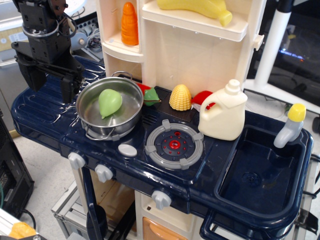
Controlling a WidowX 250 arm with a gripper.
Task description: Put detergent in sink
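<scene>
The detergent (223, 116) is a cream-white jug with a round cap and a side handle. It stands upright on the navy counter, just left of the sink (260, 172), a deep dark navy basin at the right with nothing in it. My gripper (49, 82) is a black claw at the far left, above the counter's left end and left of the steel pot. Its fingers are spread apart and hold nothing. It is far from the jug.
A steel pot (110, 107) holding a green toy fruit sits left of the grey burner (174, 145). A toy corn (180, 97) and red and green toys lie behind the burner. A faucet with a yellow top (290, 125) stands at the sink's far right. Shelves above hold an orange carrot (129, 24) and a yellow banana (200, 7).
</scene>
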